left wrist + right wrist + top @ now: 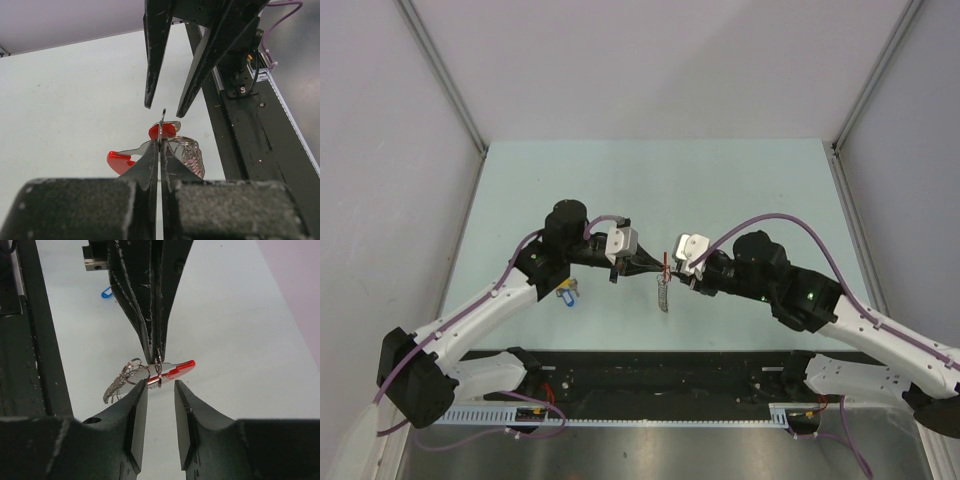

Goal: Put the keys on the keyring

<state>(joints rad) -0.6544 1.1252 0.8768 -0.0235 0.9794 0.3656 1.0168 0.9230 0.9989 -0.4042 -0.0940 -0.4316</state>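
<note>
Red plastic and silvery metal make up the keyring (181, 369), which hangs in the air above the pale green table (740, 190), between the two arms and clear of the surface. From the right wrist it shows as a thin wire ring, a bright red piece jutting to one side with a flat silvery strip running back through the ring, and a grey coiled, chain-like strip drooping on the other side. From the left wrist two red parts show, joined by silvery metal, with the grey coil just beside them. Whether a red-headed key is among these parts cannot be told.

The left gripper (160, 146) has its fingers pressed together on the wire ring, pinching it at the very tips.

The right gripper (160, 390) faces it from the opposite side with its jaws apart and grasps nothing. The top of the ring sits between its two fingertips (148, 102) without clearly touching either.

On the table, under the left arm and well apart from the keyring, lie loose keys (566, 292): a blue head with something yellow against it.
</note>
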